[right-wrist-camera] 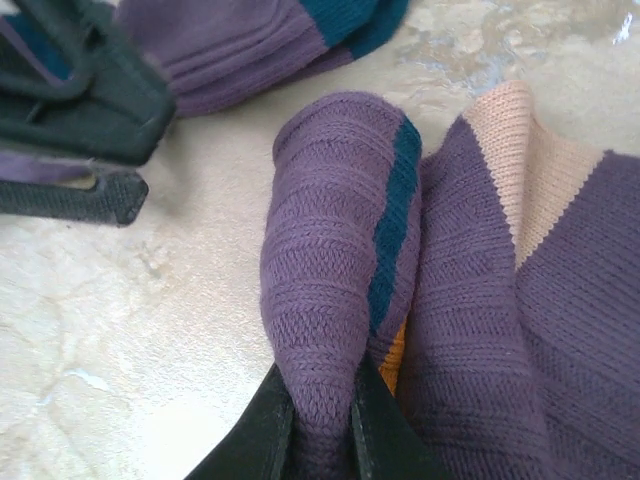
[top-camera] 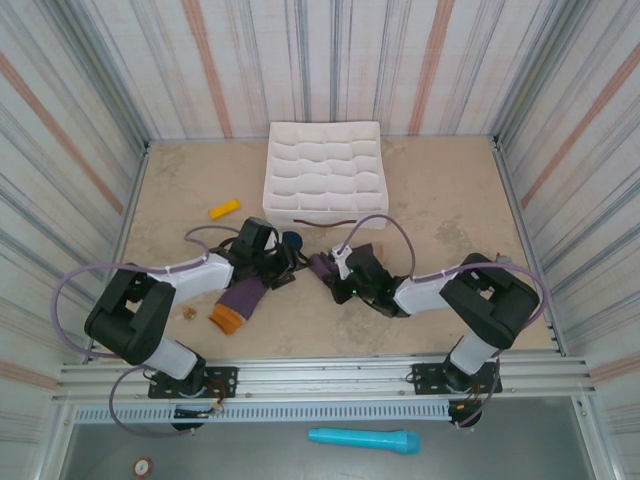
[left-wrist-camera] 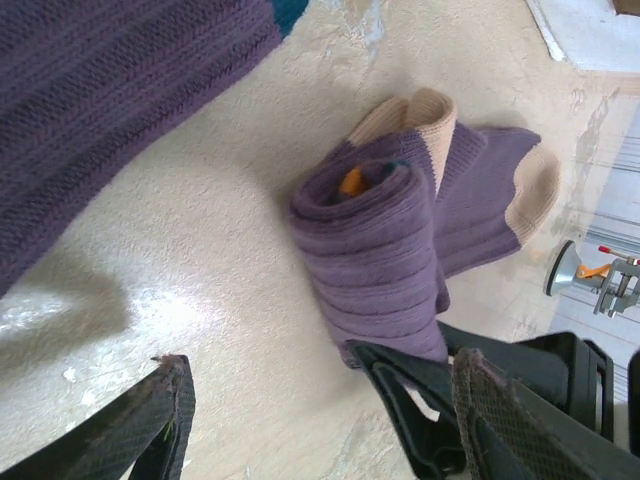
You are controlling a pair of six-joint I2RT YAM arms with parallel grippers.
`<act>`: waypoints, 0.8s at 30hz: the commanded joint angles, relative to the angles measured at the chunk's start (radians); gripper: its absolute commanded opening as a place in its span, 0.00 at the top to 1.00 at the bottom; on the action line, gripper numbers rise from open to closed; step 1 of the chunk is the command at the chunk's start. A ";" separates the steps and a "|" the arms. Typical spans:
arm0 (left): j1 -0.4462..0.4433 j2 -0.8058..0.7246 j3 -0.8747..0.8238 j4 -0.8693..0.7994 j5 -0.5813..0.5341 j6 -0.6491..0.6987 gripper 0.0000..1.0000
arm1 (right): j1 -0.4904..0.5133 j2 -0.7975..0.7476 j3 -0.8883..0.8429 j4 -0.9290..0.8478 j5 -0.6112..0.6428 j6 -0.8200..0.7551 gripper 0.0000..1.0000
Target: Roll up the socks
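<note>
Sock roll (right-wrist-camera: 330,260) is lying on table (top-camera: 440,200), axis running straight out from R gripper (right-wrist-camera: 322,390), which is clamping its end. L gripper (left-wrist-camera: 322,360) is hovering spread, empty, nearer flat sock (top-camera: 243,297).

Overhead; both wrists close on socks (right-wrist-camera: 330,260)

Robot lab test cell, striped walls (top-camera: 60,130) boxing in a beige table (top-camera: 450,200), left arm (top-camera: 140,310) and right arm (top-camera: 480,300) bolted to an aluminium rail (top-camera: 320,375).
</note>
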State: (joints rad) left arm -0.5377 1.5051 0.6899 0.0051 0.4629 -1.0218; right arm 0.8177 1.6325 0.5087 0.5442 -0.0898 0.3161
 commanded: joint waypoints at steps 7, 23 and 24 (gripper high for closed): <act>0.000 -0.031 0.008 -0.029 -0.047 0.019 0.32 | -0.223 0.054 -0.166 -0.024 -0.363 0.235 1.00; -0.082 0.064 0.105 -0.034 -0.115 0.039 0.34 | -0.468 0.200 -0.111 -0.085 -0.681 0.452 1.00; -0.087 0.076 0.113 -0.029 -0.114 0.037 0.34 | -0.469 0.199 -0.101 -0.113 -0.672 0.458 1.00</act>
State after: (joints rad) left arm -0.6132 1.5486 0.7712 -0.0227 0.3706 -1.0019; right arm 0.3588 1.7710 0.4358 0.7105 -0.8169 0.7021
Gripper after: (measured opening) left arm 0.661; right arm 0.128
